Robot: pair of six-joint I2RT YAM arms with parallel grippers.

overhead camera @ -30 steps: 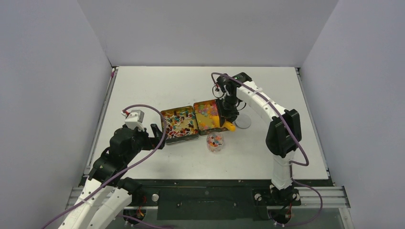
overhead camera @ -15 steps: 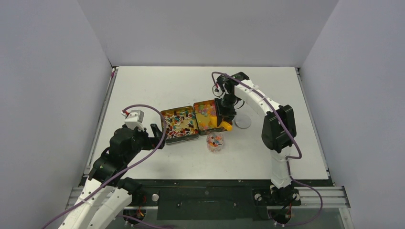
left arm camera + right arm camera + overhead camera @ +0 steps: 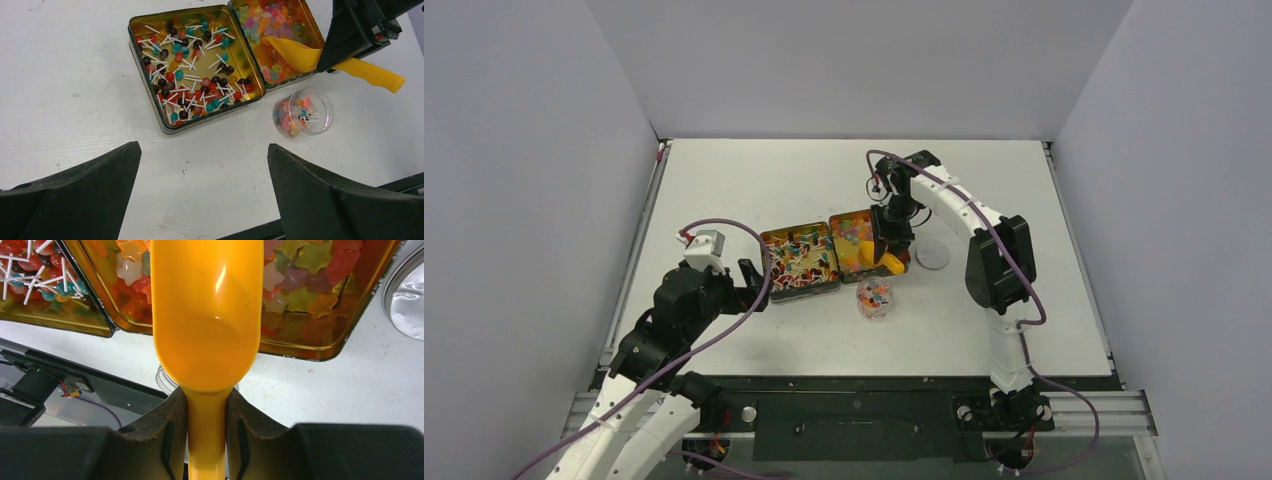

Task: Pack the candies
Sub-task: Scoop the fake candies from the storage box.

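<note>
Two open gold tins sit side by side. The left tin [image 3: 801,257] holds small round candies on white sticks [image 3: 192,60]. The right tin [image 3: 854,238] holds star-shaped soft candies [image 3: 300,280]. My right gripper [image 3: 890,232] is shut on the handle of an orange scoop [image 3: 207,315], whose empty bowl points into the star tin. It also shows in the left wrist view [image 3: 305,56]. A small clear jar [image 3: 302,111] with a few mixed candies stands in front of the tins. My left gripper [image 3: 203,147] is open and empty, near the front of the left tin.
A round silver lid [image 3: 933,254] lies flat to the right of the star tin, also at the right edge of the right wrist view [image 3: 407,300]. The table's black front rail [image 3: 854,385] runs in front of the jar.
My right arm has swung a little left, carrying the scoop further over the star tin. The left arm, tins and jar have not moved.
</note>
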